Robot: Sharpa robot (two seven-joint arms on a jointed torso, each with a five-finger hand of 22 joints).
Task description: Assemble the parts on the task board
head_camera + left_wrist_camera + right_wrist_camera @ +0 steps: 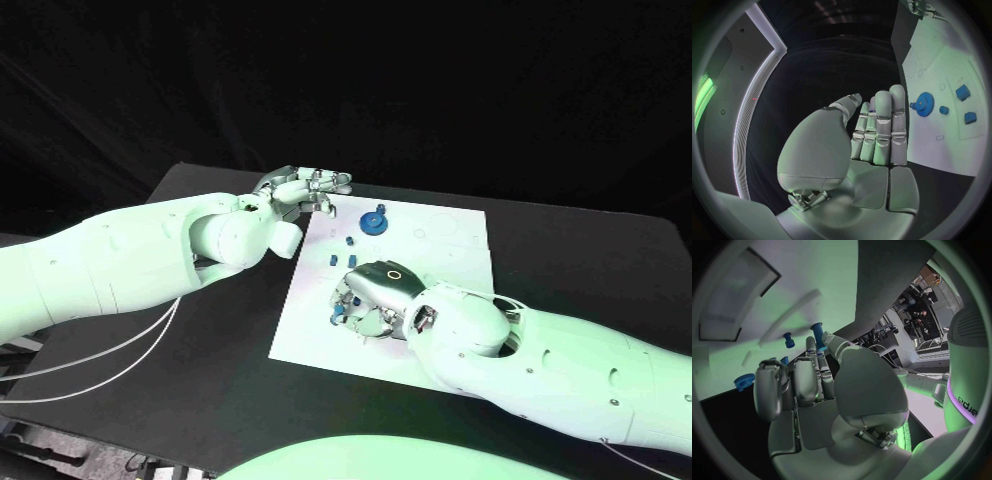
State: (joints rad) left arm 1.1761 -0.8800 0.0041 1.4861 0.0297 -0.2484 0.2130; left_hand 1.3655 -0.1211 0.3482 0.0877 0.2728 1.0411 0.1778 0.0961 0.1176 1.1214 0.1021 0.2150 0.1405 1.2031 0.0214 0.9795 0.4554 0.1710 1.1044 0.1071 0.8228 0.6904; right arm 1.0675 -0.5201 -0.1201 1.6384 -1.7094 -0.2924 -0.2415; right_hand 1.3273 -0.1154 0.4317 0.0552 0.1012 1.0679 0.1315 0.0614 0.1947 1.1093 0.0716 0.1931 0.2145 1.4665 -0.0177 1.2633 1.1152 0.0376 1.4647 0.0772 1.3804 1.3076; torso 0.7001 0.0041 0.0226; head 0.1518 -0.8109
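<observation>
The white task board (433, 250) lies in the middle of the table. A blue gear (375, 220) stands near its far left corner, with small blue parts (340, 258) lying just nearer. My right hand (378, 295) hovers over the board's near left part. In the right wrist view its thumb and a finger are opening by a short blue peg (817, 332); another blue peg (789, 340) and a blue gear-like part (745, 381) lie on the board beside it. My left hand (303, 190) sits at the board's far left corner, fingers (882, 125) stretched out and holding nothing, next to the gear (924, 101).
Two square blue parts (962, 92) and a small round one (944, 109) lie on the board (942, 55) nearer than the gear. Black table (188, 360) surrounds the board, with free room to its left and at its near side. White cables (101, 365) hang under my left arm.
</observation>
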